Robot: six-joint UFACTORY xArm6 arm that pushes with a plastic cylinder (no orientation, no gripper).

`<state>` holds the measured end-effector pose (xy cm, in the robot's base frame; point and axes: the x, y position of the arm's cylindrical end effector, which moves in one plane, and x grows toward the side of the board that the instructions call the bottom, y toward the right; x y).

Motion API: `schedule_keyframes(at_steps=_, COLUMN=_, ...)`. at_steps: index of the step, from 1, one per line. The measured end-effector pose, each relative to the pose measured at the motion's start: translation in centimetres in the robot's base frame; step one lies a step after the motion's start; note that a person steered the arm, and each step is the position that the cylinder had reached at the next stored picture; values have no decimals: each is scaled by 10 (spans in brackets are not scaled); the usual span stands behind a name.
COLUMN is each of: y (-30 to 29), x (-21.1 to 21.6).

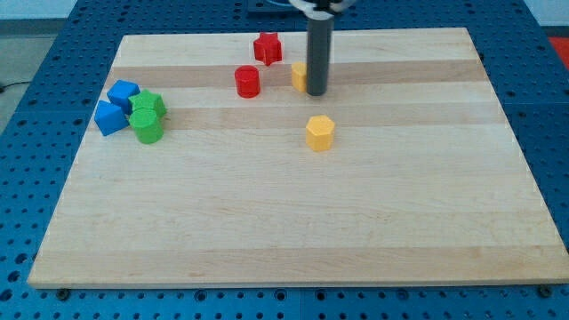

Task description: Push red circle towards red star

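Observation:
The red circle (247,82) sits on the wooden board near the view's top, left of centre. The red star (268,48) lies just above and to the right of it, a short gap apart. My tip (316,92) is the lower end of the dark rod, standing to the right of the red circle and below-right of the red star. The rod covers the right part of a yellow block (299,76), whose shape I cannot make out. The tip does not touch the red circle.
A yellow hexagon-like block (320,132) lies below the tip. At the view's left is a cluster: two blue blocks (123,92) (109,117) and two green blocks (149,105) (147,127). The board's top edge (382,32) is close behind the red star.

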<state>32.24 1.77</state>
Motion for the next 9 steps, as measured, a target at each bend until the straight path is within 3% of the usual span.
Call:
schedule_keyframes(at_steps=2, y=-8, x=-39)
schedule_keyframes(at_steps=3, y=-15, x=-29)
schedule_keyframes(at_steps=4, y=-20, x=26)
schedule_keyframes(at_steps=5, y=-67, x=39)
schedule_keyframes(at_steps=6, y=-96, x=28)
schedule_keyframes(at_steps=8, y=-96, x=-17)
schedule_keyframes(at_steps=9, y=-96, x=12)
